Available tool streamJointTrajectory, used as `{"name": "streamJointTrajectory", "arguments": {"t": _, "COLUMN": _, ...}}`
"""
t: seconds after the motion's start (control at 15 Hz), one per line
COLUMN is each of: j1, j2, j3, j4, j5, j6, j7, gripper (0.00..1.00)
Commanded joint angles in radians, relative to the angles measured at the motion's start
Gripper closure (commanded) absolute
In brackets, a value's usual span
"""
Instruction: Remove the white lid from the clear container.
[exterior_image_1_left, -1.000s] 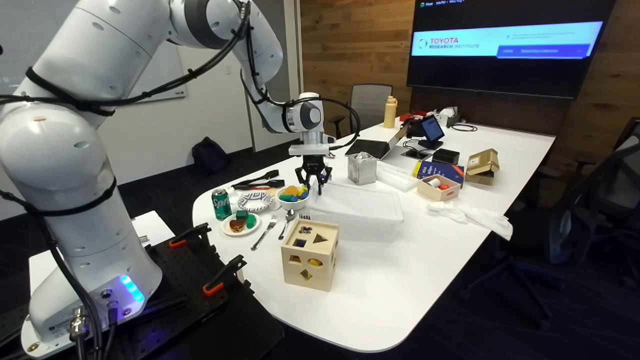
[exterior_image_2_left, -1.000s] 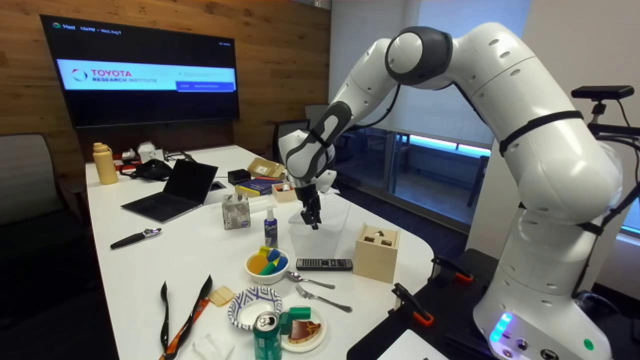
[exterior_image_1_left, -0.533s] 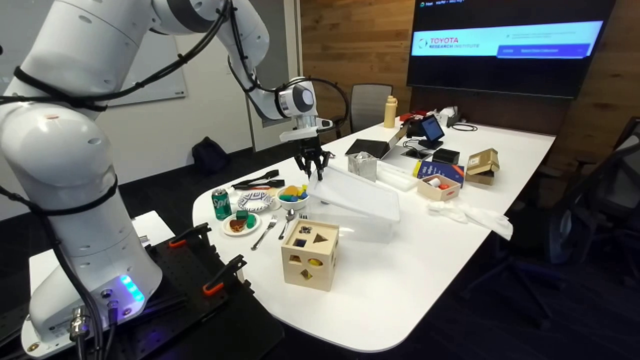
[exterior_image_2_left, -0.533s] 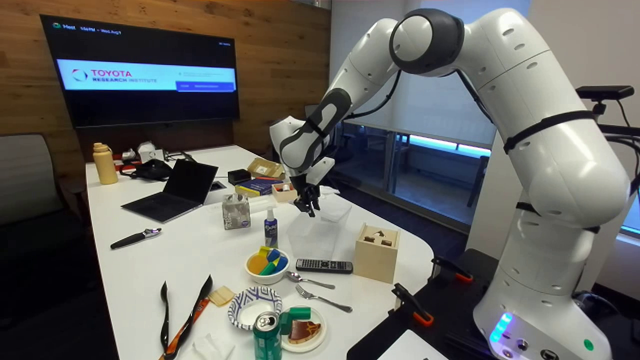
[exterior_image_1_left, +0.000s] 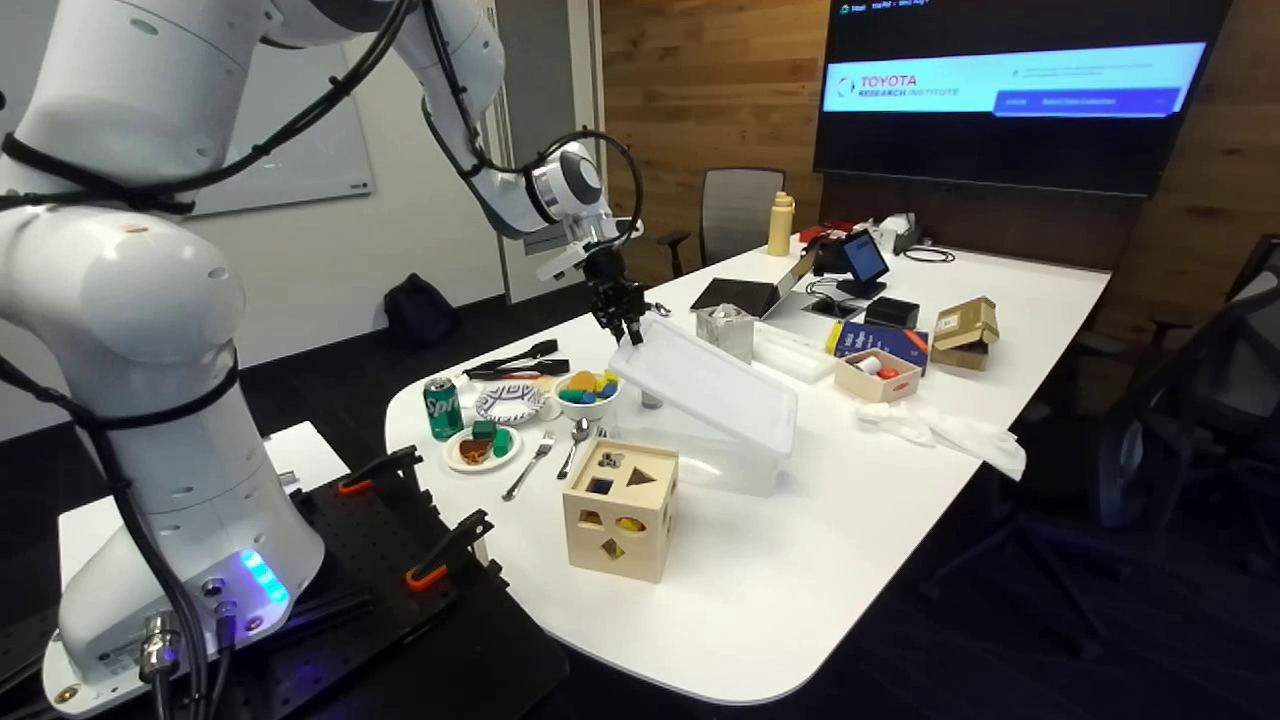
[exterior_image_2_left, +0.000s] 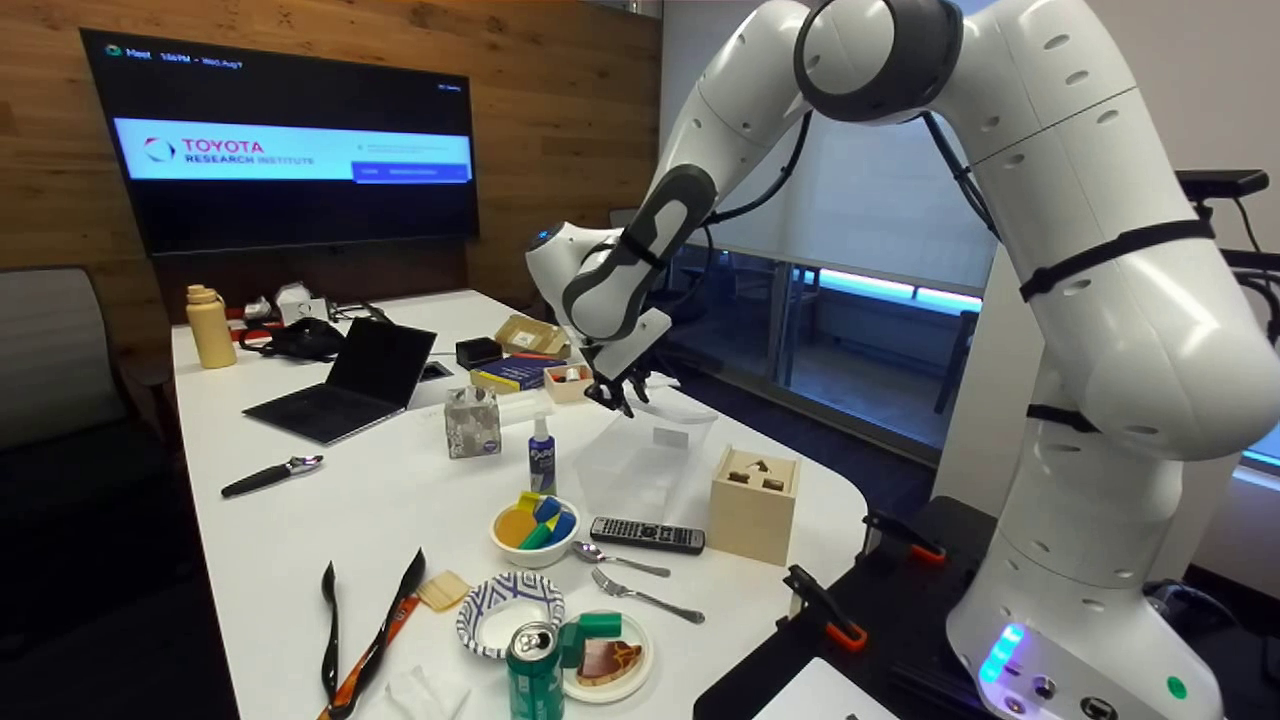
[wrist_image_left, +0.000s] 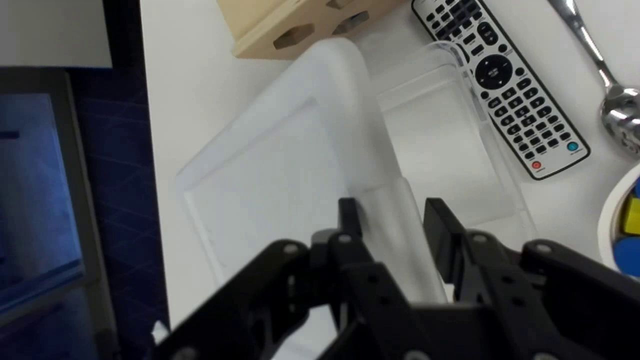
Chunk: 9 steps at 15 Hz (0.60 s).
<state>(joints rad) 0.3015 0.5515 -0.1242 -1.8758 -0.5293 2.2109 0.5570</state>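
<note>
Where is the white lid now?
The white lid is just right of centre in an exterior view, tilted over the clear container, its raised left end in the gripper, with the wooden cube in front and the tissue box behind.

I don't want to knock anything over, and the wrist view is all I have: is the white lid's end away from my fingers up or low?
Observer: Low. In an exterior view, the white lid slopes down toward that end, at the clear container.
Operator: What stands close beside the clear container, outside my picture?
Observer: In an exterior view, a blue spray bottle stands upright beside it.
Operator: Anything else standing near that bottle?
Observer: A patterned tissue box, which shows in both exterior views.
</note>
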Motion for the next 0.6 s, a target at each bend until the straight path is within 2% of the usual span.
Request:
{"name": "streamJointTrajectory", "arguments": {"t": 0.0, "j1": 0.048, "j2": -0.083, "j3": -0.036, "j4": -0.097, "j5": -0.061, "j6": -0.035, "j7": 0.238, "gripper": 0.87}}
{"name": "streamJointTrajectory", "arguments": {"t": 0.27, "j1": 0.037, "j2": -0.097, "j3": -0.025, "j4": -0.122, "j5": -0.098, "j6": -0.104, "j7": 0.477, "gripper": 0.87}}
{"name": "streamJointTrajectory", "arguments": {"t": 0.53, "j1": 0.014, "j2": -0.116, "j3": -0.009, "j4": -0.147, "j5": -0.104, "j6": -0.194, "j7": 0.659, "gripper": 0.87}}
